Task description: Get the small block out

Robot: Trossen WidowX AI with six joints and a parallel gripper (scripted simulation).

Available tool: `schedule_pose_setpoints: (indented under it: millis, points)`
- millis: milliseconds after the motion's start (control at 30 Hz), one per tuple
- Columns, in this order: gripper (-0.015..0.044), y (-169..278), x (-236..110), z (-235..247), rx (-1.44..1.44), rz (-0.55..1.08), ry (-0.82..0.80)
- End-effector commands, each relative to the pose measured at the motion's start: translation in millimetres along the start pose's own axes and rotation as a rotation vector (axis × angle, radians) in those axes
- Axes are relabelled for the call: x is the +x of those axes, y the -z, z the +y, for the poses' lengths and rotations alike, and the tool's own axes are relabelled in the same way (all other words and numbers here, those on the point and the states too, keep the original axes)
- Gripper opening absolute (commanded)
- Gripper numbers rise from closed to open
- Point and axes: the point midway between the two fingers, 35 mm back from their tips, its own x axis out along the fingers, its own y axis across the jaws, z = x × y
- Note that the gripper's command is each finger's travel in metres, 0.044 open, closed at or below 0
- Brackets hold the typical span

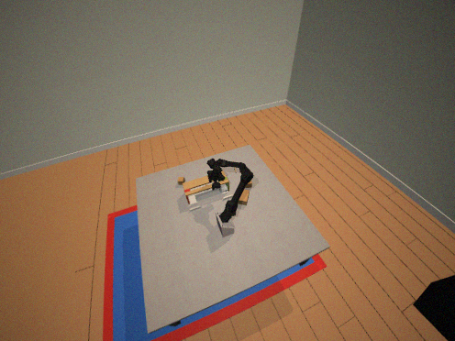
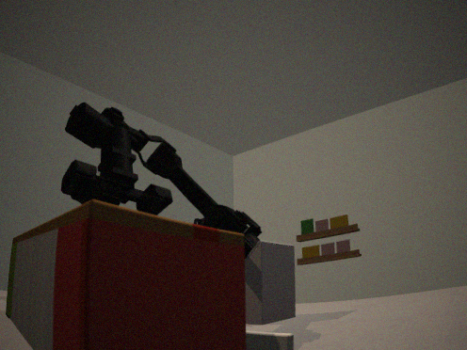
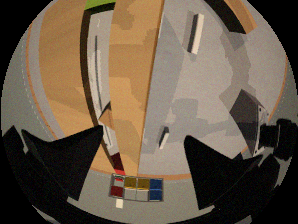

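Note:
The box [image 1: 205, 189] [image 2: 141, 287] stands on the grey table [image 1: 193, 275]. It has a tan top, a red end and a green end. In the wrist view the box's tan top [image 3: 136, 83] runs up the picture, with the green end far away and a bit of red near the fingers. My gripper [image 1: 214, 178] [image 2: 118, 199] [image 3: 144, 135] is open and empty. It hangs just above the box top, near the box's right end in the top view. I cannot make out the small block inside the box in any view.
A small tan piece [image 1: 182, 180] lies on the table left of the box. Another tan piece [image 1: 244, 196] lies right of the arm. The arm's grey base [image 1: 225, 226] [image 2: 273, 278] stands in front of the box. A wall shelf [image 2: 329, 232] holds coloured blocks.

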Motion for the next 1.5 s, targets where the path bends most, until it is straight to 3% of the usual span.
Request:
schedule_pose_setpoints:
  millis: [0, 1100, 1467]
  points:
    - [0.0400, -4, 8, 0, -0.006, -0.005, 0.002]
    - [0.0400, -28, 55, -1, -0.006, -0.010, 0.001]
    - [0.0400, -6, 58, 0, 0.000, -0.003, 0.000]
